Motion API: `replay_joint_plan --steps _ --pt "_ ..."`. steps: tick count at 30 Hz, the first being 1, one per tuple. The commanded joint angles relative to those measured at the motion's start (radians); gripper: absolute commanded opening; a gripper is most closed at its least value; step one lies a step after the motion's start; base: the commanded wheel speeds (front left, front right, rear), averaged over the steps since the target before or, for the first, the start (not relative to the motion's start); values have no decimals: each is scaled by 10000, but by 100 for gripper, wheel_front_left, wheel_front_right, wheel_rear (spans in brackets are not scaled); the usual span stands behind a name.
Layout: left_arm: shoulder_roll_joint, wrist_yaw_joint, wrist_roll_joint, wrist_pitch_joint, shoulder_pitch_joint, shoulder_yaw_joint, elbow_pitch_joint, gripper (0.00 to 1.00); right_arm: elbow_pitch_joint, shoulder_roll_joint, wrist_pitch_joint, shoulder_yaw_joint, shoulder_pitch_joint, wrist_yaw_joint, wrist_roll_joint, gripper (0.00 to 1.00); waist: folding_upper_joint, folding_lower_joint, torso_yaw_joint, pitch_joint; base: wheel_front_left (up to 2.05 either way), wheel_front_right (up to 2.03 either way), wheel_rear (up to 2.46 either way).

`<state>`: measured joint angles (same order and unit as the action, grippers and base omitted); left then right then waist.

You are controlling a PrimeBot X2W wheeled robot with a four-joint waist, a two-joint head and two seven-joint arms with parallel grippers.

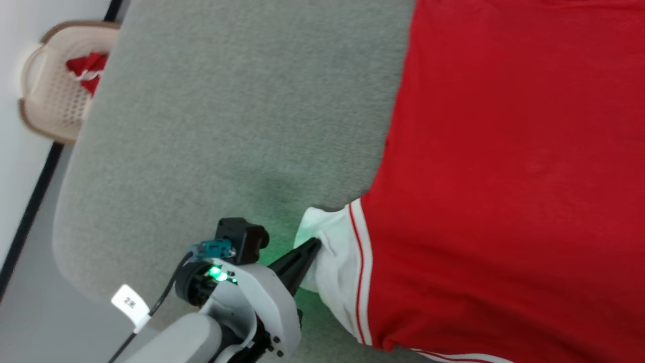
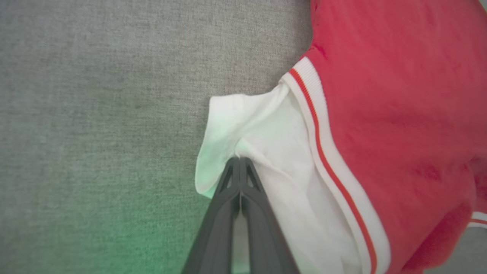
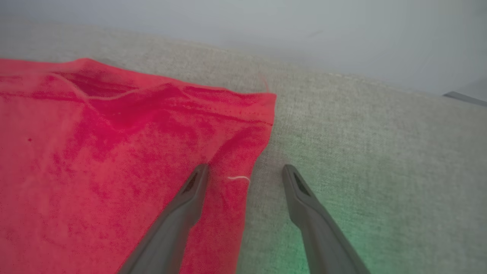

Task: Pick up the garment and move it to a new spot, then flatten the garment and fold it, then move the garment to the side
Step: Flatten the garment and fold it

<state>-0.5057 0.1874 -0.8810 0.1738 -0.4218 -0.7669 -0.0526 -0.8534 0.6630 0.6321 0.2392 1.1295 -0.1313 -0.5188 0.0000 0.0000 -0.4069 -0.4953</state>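
Left gripper (image 2: 240, 160) fingers pinched together, right gripper (image 3: 245, 169) fingers spread apart

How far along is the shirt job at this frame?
Done: the shirt lies spread, mostly flat, on the grey pad. In hand: the left tool is shut on the white sleeve; the right tool hangs open astride the shirt's edge. Left: no fold shows yet, so folding and moving aside.

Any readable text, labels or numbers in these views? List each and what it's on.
"2米" (second character blurry): small white paper tag on the black cable, lower left of the head view.
Red shirt with white sleeves: no print on the face that shows.
No other text to read.
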Motion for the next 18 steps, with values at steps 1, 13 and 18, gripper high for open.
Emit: replay_joint_plan --steps 1,13,18 --pt "73 -66 -7 -23 -119 -30 53 0 -197 85 130 29 97 10 108 100 0 0 -590 -500 0 0 0" --pt "366 -435 -188 -274 -282 -55 946 0 -1985 -468 1513 356 1 0 595 0 0 0 -641 -603 0 0 0" --pt "233 -436 -223 -388 -288 74 1244 0 -1597 -669 1796 645 -248 -25 155 0 0 0 -122 -203 0 0 0"
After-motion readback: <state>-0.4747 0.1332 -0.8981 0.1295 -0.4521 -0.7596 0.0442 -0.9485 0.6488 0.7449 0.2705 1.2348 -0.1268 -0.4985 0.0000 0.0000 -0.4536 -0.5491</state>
